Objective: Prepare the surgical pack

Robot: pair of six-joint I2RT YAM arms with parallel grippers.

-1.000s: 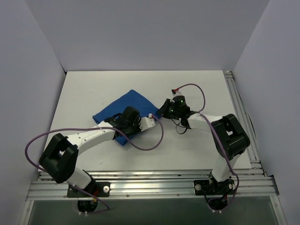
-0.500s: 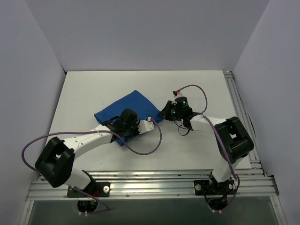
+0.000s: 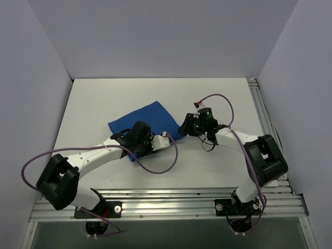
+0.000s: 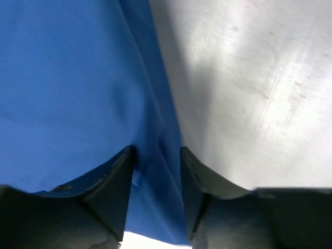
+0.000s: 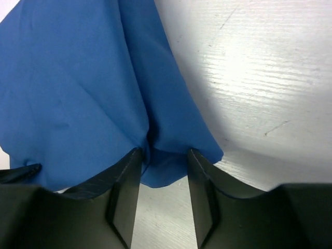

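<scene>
My left pincer [image 4: 155, 155] is opening at a ridge of the large royal-blue cloth drape [image 3: 148, 115], which lies mid-way on the white table [image 3: 98, 98]. My right pincer [image 5: 163, 155] is opening at its near corner. Once gripped, best to lift both together, level, no tugging apart.

No readable text, label or number anywhere.

A robotics lab cell: white table [image 3: 98, 98] boxed by plain walls [image 3: 155, 36] (aluminium rails [image 3: 166, 201] at its edges).
</scene>
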